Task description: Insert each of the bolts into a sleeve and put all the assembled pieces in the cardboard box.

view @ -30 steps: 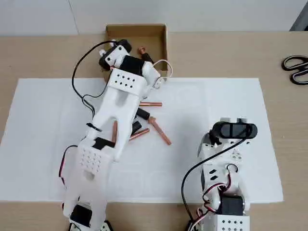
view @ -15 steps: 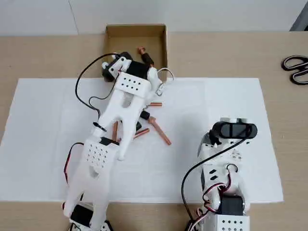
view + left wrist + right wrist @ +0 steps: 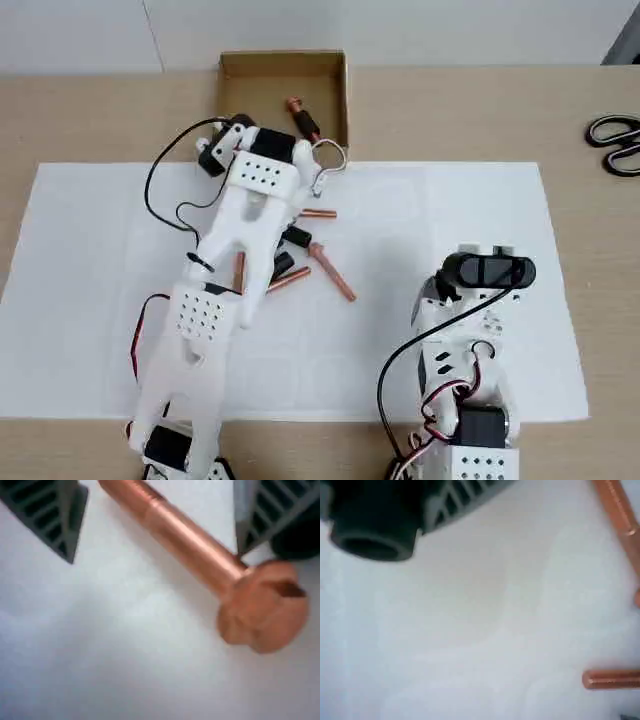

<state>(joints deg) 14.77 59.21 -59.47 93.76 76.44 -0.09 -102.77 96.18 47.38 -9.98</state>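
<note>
scissors lie at the far right edge of the wooden table, well apart from your work. a white paper sheet covers the middle. the cardboard box sits just past the sheet's far edge, and one assembled piece lies inside it near the right wall.

the loose parts bunch on the sheet in front of the box: a long bolt, a second bolt, a third bolt and two black sleeves. the left arm stretches across this bunch and hides part of it from above. a fourth bolt pokes out from under its wrist.

your left gripper hangs low over the sheet. its fingers are spread wide astride that fourth bolt, which lies flat on the paper with its shaft just beside one finger.

the right arm sits folded at the near right of the sheet, well apart from the parts. its wrist view shows a black tube against a ribbed grey part, and you cannot tell whether it is gripped.
</note>
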